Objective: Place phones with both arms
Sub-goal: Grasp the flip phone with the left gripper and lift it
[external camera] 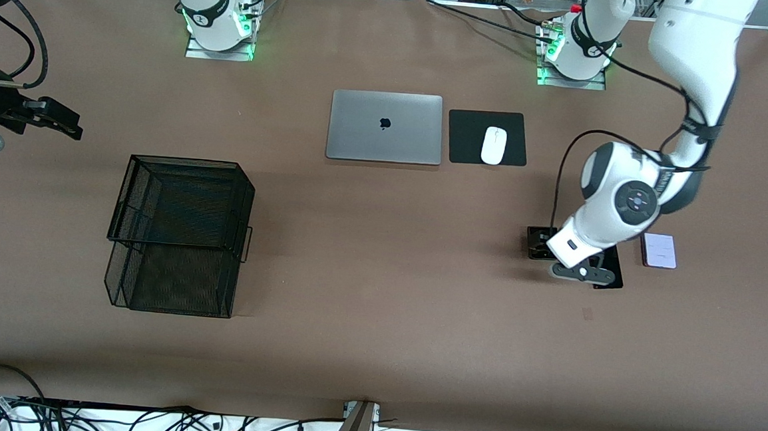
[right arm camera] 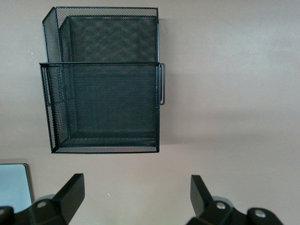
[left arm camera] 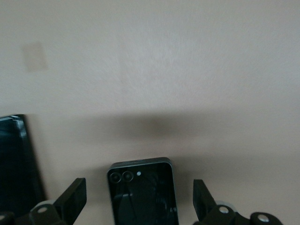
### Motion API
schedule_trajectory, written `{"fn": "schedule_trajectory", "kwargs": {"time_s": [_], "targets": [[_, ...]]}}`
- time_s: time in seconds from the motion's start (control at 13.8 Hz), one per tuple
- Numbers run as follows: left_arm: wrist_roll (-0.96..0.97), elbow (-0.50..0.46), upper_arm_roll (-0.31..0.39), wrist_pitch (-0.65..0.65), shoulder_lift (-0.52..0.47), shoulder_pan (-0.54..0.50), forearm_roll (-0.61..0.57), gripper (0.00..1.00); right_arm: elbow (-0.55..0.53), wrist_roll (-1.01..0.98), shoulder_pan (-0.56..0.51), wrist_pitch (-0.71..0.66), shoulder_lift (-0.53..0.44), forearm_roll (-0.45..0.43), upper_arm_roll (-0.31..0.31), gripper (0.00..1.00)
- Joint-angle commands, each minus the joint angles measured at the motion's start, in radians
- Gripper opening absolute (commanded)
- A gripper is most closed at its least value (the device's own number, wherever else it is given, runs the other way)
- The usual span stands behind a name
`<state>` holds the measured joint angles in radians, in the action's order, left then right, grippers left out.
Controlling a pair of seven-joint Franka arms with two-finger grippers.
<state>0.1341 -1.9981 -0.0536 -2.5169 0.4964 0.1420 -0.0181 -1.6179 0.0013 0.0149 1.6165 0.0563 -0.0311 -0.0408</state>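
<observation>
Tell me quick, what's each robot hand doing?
Left hand: open, empty, over the small squarish black phone.
Right hand: open, empty, waiting at its end of the table.

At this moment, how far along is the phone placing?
Nothing looks placed: the mesh basket holds no phone. In hand: the left gripper, open, straddles the small black phone on the table, the long black phone and lilac-white phone beside it. The right gripper waits open near the basket. All three remain.
</observation>
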Motion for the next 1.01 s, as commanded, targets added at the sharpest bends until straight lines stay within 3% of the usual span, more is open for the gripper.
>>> {"fn": "schedule_trajectory", "kwargs": {"time_s": [0.0, 0.51, 0.65, 0.72, 0.79, 0.94], "targets": [[0.006, -0.044, 0.006, -0.091, 0.014, 0.004, 0.009, 1.0, -0.005, -0.014, -0.013, 0.006, -0.004, 0.014, 0.01, 1.0], [0.022, -0.123, 0.0, -0.158, 0.03, 0.005, 0.01, 1.0, -0.008, -0.014, -0.013, 0.005, -0.004, 0.016, 0.01, 1.0], [0.024, -0.123, -0.002, -0.155, 0.03, 0.005, 0.013, 0.66, -0.008, -0.015, -0.013, 0.005, -0.004, 0.016, 0.01, 1.0], [0.028, -0.122, -0.002, -0.152, 0.03, 0.005, 0.015, 0.43, -0.007, -0.015, -0.013, 0.005, -0.004, 0.016, 0.01, 1.0], [0.032, -0.113, -0.002, -0.145, 0.024, 0.005, 0.015, 0.29, -0.007, -0.015, -0.013, 0.006, -0.004, 0.016, 0.01, 1.0], [0.035, -0.07, -0.005, -0.1, 0.014, 0.005, 0.023, 0.28, -0.007, -0.015, -0.013, 0.006, -0.004, 0.016, 0.01, 1.0]]}}
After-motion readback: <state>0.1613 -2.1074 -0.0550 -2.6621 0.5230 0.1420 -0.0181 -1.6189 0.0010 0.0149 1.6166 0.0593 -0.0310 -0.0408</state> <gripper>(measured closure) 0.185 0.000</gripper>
